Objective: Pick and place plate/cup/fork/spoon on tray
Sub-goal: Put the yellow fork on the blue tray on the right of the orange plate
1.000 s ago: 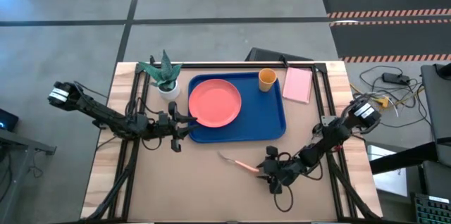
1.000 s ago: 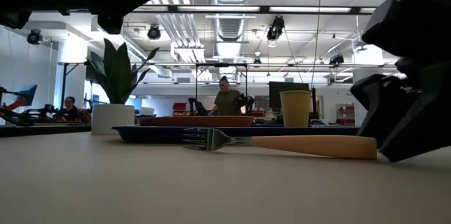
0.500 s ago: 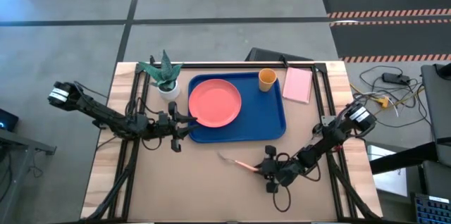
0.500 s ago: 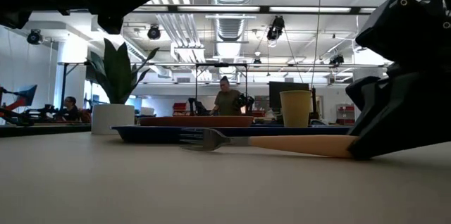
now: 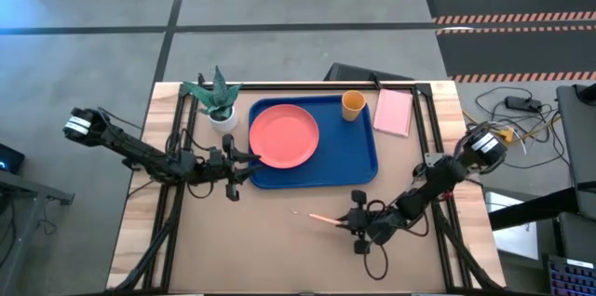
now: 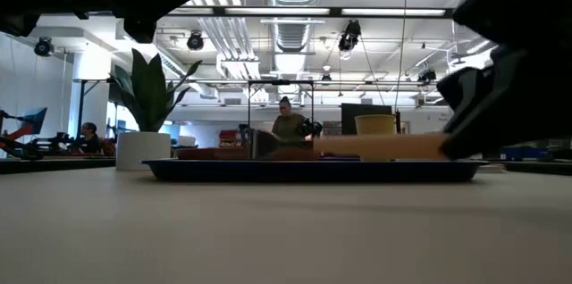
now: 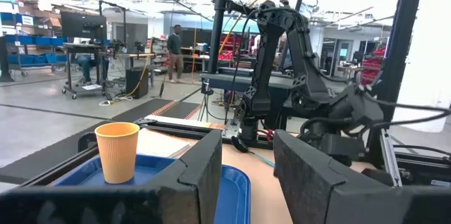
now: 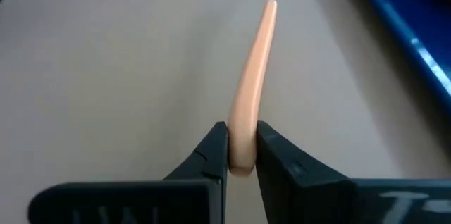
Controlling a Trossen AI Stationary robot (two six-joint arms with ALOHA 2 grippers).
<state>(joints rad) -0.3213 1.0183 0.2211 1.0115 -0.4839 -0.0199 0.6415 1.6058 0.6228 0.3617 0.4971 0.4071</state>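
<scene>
The salmon-handled fork (image 5: 321, 218) is in my right gripper (image 5: 346, 223), near the table's front and in front of the blue tray (image 5: 363, 170). The low view shows the fork (image 6: 357, 146) level above the table. The coral plate (image 5: 284, 135) and the orange-yellow cup (image 5: 353, 104) rest on the tray. My left gripper (image 5: 246, 160) is open at the tray's left edge, beside the plate; the left wrist view shows the cup left of its fingers (image 7: 246, 175). The spoon is out of view. My right gripper pinches the free end of the fork's handle (image 8: 242, 155) between its two fingers, one on each side. The fingers come slanting down from the table's right side and lie along the fork. The fork is lifted clear of the table, about level, with its tines (image 6: 259, 144) pointing left.
A white pot with a green plant (image 5: 217, 100) stands at the tray's far left corner. A pink rectangular pad (image 5: 393, 112) lies right of the tray. Bare table lies in front of the tray. A person (image 6: 288, 126) stands in the room behind the table.
My right gripper has closed in on the end of the fork's handle and risen with it. The fork, which lay on the table, is now lifted clear and about level.
</scene>
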